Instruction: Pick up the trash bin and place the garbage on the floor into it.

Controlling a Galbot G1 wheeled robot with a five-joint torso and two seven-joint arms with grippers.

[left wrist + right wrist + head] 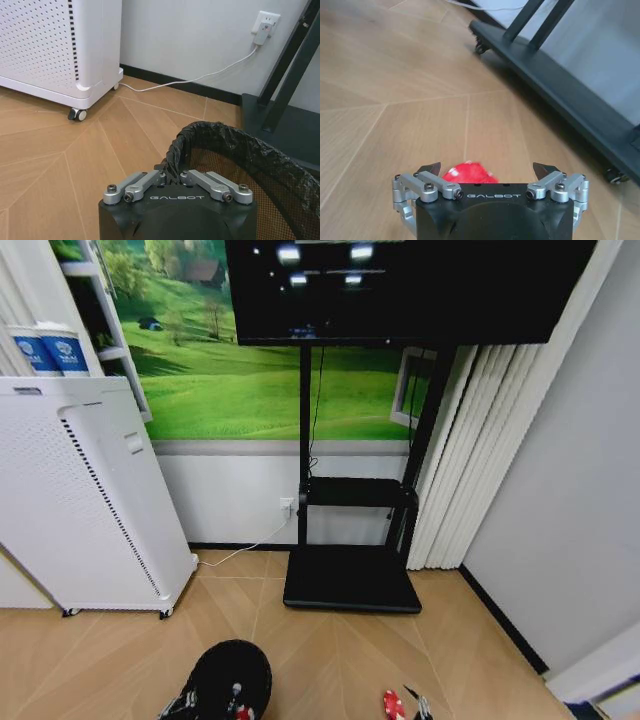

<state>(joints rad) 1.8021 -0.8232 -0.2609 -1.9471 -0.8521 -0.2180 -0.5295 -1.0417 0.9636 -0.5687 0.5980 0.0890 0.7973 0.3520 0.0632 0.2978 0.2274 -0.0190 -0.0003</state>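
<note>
Step in hand, as judged: taking up a red piece of garbage (468,173) from the floor (410,100) while the bin (240,155) is held ready. Right gripper (487,172): fingers spread wide, holding nothing, the red wrapper lying between the tips and just ahead of the body, whether touched cannot be told. To do it well: keep the wrapper centred between the tips, go down until they straddle it close to the boards, then close gently, since crumpled litter may skid or squirt sideways on smooth wood. Left gripper (172,176): fingers drawn together on the bin's near rim, over the black liner; bin at the bottom of the head view, left of the garbage, near but apart. Inside the bin (232,680): small red-and-white bits.
</note>
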